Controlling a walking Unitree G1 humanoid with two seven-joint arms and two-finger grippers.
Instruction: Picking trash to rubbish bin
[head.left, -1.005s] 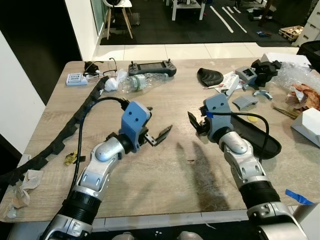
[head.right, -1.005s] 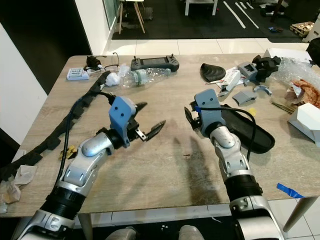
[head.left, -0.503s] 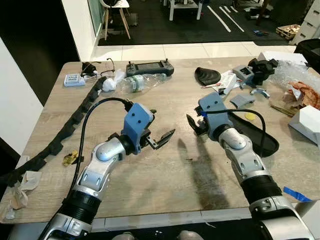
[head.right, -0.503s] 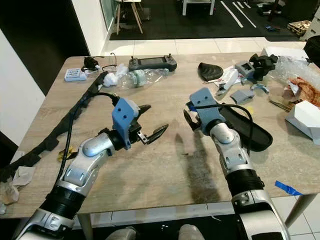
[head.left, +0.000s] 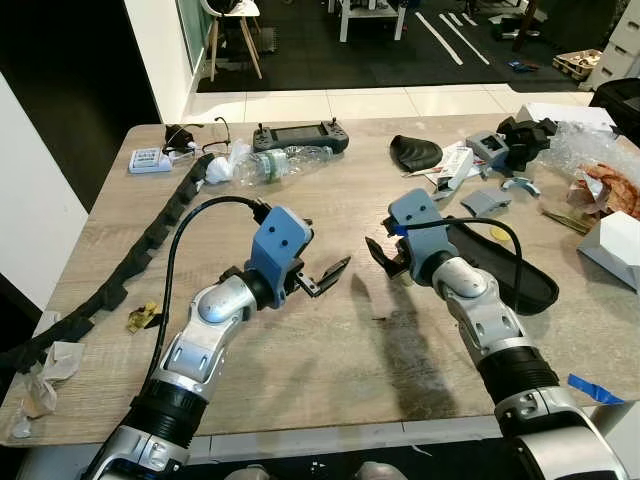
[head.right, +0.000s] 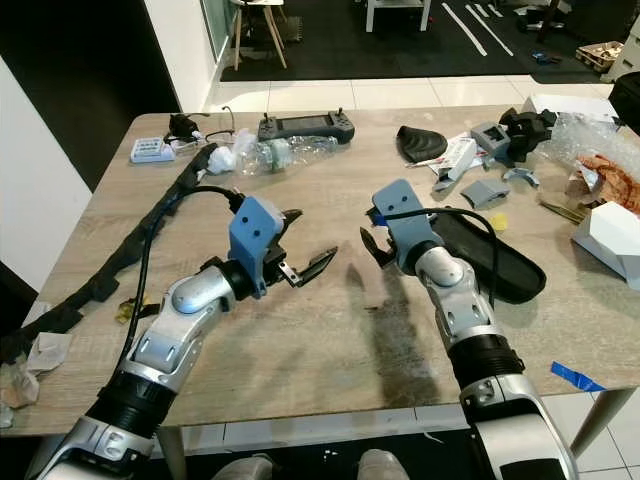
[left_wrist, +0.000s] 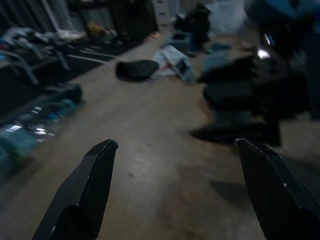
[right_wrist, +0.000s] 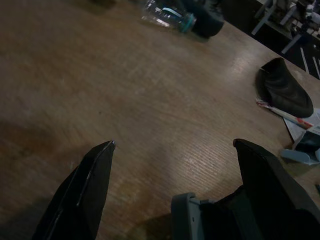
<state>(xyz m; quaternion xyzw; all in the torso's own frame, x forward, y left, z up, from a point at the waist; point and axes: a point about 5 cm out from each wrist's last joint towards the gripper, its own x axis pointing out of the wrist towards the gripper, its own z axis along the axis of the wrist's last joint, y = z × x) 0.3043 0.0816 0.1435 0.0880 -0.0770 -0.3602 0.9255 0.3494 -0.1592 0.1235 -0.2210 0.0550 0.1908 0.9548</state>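
On the table's far left edge, well behind and to the left of the left gripper, crumpled paper scraps lie beside a long black strip that runs up that side. A small yellow scrap sits just inside the strip, to the left of the left forearm. Beyond the left gripper, toward the far edge, lie a small white box, a white paper wad, a crushed clear bottle and, behind it, a black controller; the bottle is well apart from the fingertips, ahead and slightly to the left. The left gripper hovers over bare wood at mid-table, its two black fingers spread wide and holding nothing. Facing it, near but not touching, the right gripper hangs close by a grey and black object, its fingers wide apart and empty. Ahead of it and to the right lie a black pouch and a red-and-white wrapper. A long black pad lies just to the right of the right arm. Farther right are grey plastic parts, clear plastic wrap, brown crumpled paper and a white box. A strip of blue tape lies at the near right edge.
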